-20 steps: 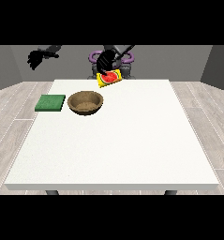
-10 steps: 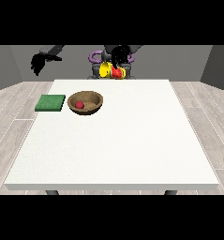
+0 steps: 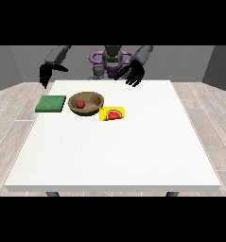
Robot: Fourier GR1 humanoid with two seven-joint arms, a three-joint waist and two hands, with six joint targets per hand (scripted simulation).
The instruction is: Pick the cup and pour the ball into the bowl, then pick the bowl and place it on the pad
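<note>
White table, each robot hand open, empty.

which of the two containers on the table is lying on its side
The yellow cup, the one with the red watermelon print, lies tipped over on the table just beside the wooden bowl. The bowl sits upright with the red ball inside.

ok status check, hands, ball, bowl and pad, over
Both hands open, holding nothing: one at view's left, one at view's right. Ball in bowl; cup lies on its side beside it. Pad bare, nothing in the way.
</note>
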